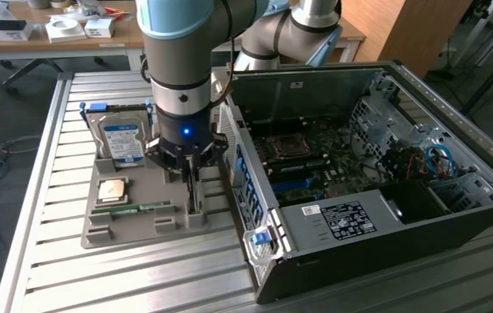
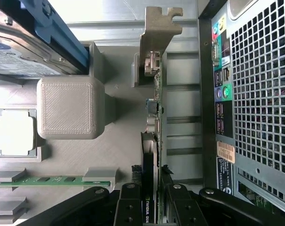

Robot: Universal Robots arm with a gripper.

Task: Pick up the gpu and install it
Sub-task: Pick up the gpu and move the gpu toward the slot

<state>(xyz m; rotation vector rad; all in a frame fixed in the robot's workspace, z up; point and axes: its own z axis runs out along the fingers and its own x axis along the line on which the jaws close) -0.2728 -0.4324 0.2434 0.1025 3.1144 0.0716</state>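
The gpu [image 2: 155, 150], a thin dark board with a pale metal bracket, stands on edge along the grey holder's [image 1: 137, 189] edge nearest the computer case [image 1: 386, 163]. It is lettered "NVIDIA", and the gripper's [image 2: 150, 197] jaws pinch it.

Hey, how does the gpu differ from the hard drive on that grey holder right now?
The gpu is a thin dark card standing on edge; the hard drive is a thicker silver block with a blue label. The gripper is shut on the gpu; the hard drive stands untouched. The gpu carries a pale bracket; the hard drive, blue rails. Both sit in the grey holder.
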